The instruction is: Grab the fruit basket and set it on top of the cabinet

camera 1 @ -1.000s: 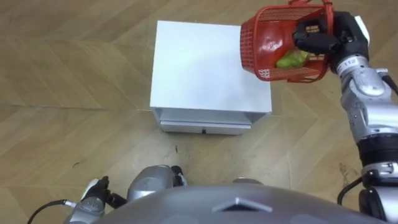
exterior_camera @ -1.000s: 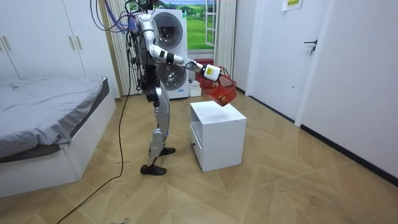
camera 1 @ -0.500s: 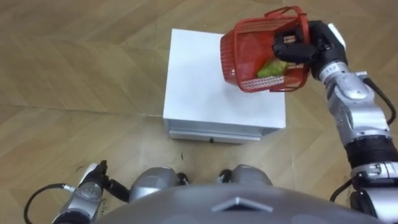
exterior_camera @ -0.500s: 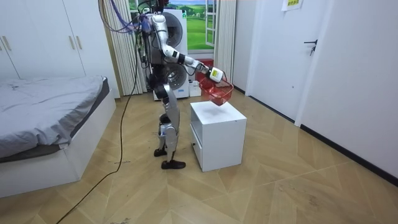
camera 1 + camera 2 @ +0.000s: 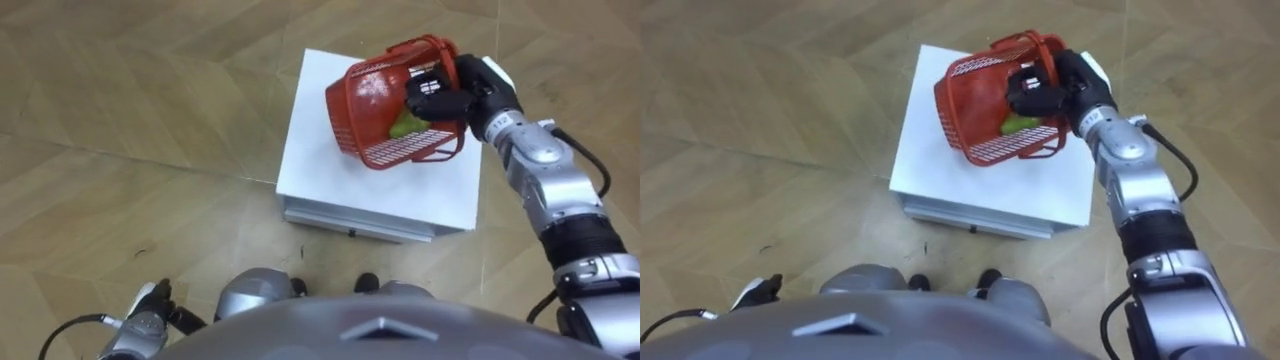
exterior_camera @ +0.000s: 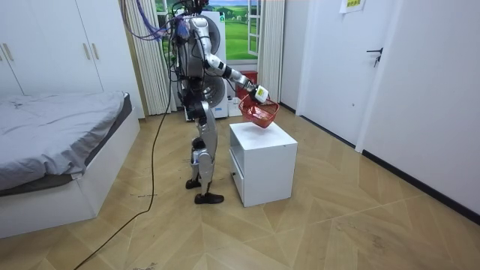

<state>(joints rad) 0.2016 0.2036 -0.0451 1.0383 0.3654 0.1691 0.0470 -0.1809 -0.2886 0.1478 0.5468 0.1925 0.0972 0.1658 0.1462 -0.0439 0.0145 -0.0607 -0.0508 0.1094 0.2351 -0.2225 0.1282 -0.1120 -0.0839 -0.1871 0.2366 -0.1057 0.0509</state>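
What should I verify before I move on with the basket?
1. Grip: right hand curled round the handle of the red basket: ok.
2. Clearance: basket lifted off the white cabinet, judging by the room view: ok.
3. Basket level: hanging tilted, base still downward: not ok.
4. Load: green fruit inside against the mesh: ok; whether it could roll out: cannot tell.
5. The left hand is low by the robot's side, away from the basket: ok.
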